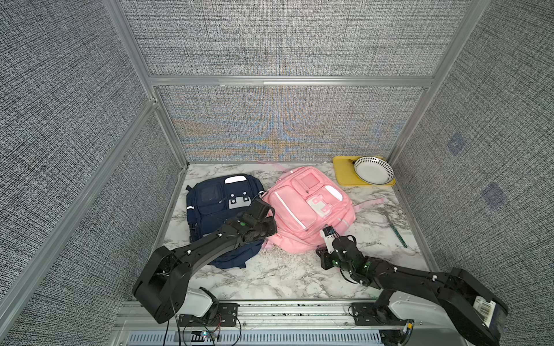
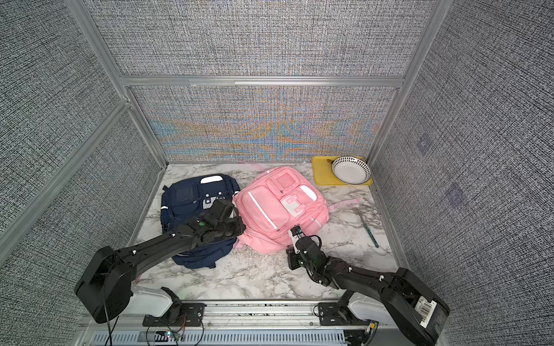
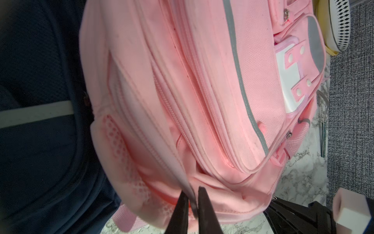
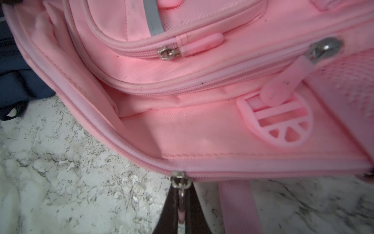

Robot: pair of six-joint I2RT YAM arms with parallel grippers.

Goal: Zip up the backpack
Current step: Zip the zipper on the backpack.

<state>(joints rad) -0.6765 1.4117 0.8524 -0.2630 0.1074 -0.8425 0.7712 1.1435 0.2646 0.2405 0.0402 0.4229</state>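
Even, diffuse light fills both top views, apparently from overhead, and the shadows on the marble tabletop [image 1: 269,278] are soft and faint. The woven back wall [image 1: 284,128] shimmers with moiré (orange and blue bands), while the side walls [image 1: 60,119] splay with wide-angle stretch. In the left wrist view the navy backpack [image 3: 40,101] is dim and blurred. In the right wrist view the pink backpack [image 4: 202,125] looks slightly overexposed, and the zipper pull [image 4: 181,212] close to the lens is soft.
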